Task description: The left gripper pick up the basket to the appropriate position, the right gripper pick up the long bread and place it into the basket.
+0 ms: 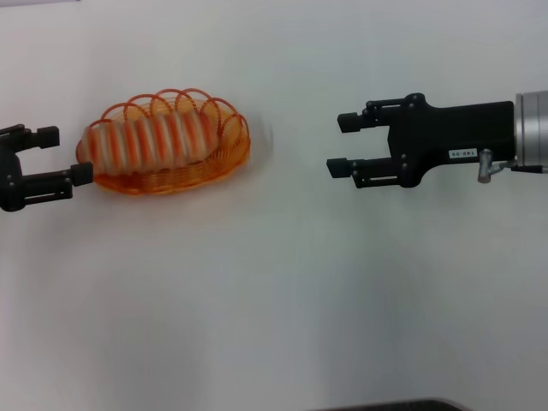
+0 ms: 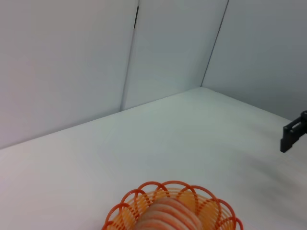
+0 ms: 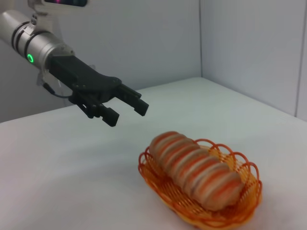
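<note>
The orange wire basket sits on the white table at the left, with the long bread lying inside it. My left gripper is open at the basket's left end, its lower fingertip right at the rim; I cannot tell if it touches. My right gripper is open and empty, well to the right of the basket. The right wrist view shows the basket, the bread and the left gripper behind them. The left wrist view shows the basket with the bread.
The table surface is white. Pale wall panels stand behind the table. One finger of the right gripper shows at the edge of the left wrist view.
</note>
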Controlling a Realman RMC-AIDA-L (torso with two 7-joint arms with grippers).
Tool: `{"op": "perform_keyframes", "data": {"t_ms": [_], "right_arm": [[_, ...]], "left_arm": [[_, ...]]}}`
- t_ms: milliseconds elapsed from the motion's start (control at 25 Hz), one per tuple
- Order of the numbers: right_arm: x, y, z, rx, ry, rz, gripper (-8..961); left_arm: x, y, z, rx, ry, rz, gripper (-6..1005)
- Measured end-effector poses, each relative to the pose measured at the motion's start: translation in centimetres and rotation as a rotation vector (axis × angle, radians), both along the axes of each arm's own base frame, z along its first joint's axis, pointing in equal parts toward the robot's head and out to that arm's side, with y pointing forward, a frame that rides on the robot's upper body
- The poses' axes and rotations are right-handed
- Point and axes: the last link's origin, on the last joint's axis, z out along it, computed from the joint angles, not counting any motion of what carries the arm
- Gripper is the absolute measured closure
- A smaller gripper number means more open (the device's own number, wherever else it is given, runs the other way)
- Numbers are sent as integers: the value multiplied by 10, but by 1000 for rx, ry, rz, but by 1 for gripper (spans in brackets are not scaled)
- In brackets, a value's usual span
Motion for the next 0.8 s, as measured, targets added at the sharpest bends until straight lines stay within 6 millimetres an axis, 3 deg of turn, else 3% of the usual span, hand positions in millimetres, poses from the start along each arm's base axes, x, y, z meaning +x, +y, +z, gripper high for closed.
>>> {"op": "perform_keyframes", "data": {"t_ms": [320,800], "right_arm": [[10,0,-3,27,-9,-26,239],[4,9,-11,32,-26,-3,239]], "left_arm": [[-3,0,-6,4,-3,20,153],[1,4,-12,-21,-6,13,153]]}}
